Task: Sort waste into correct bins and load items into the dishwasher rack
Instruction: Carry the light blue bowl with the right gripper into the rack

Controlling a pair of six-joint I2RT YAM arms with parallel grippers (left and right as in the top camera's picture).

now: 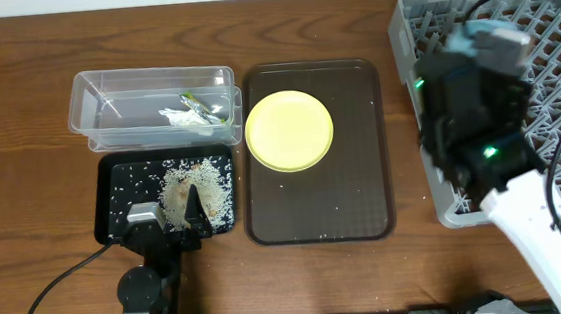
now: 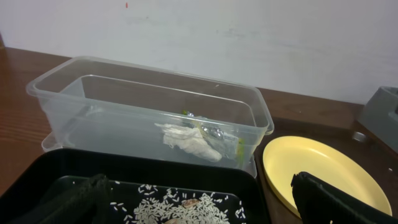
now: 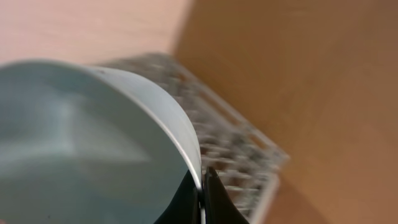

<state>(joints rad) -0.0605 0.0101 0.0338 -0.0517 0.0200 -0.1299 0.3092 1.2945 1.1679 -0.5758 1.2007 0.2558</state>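
Note:
My right gripper is shut on the rim of the light blue bowl and holds it above the grey dishwasher rack; the bowl also shows in the overhead view. My left gripper is open, well above the black tray with loose rice. The clear tub behind it holds white paper scraps and the green-and-orange wrapper. The yellow plate lies on the brown serving tray. White bowl, cup and chopsticks are out of view.
A few rice grains lie scattered on the brown serving tray. The rack reaches to the table's right edge. A black cable runs across the wood at the front left.

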